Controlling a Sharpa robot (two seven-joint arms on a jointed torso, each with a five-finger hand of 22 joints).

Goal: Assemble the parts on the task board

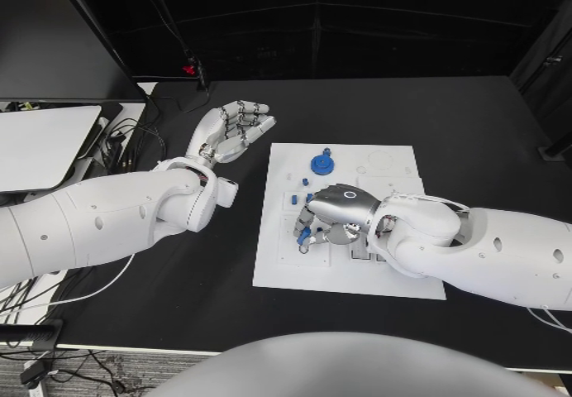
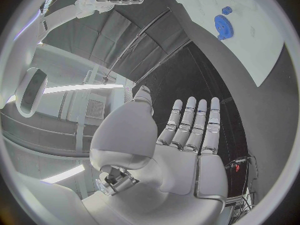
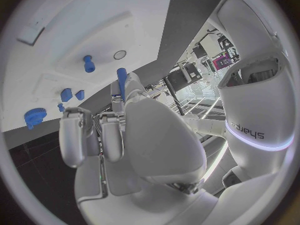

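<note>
The right silver hand (image 1: 337, 217) is over the near left part of the white flat task board (image 1: 382, 277), its fingers closed on a small blue peg (image 3: 122, 81). The left white hand (image 1: 235, 128) is above the black table (image 1: 178, 306), left of the board, fingers apart, holding nothing. A blue round gear (image 1: 323, 164) lies on the board's far side.

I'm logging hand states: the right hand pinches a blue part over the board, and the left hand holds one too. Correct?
Not quite. The left hand holds nothing; the left wrist view shows its fingers straight and apart. The right hand does pinch a blue part over the board.
</note>
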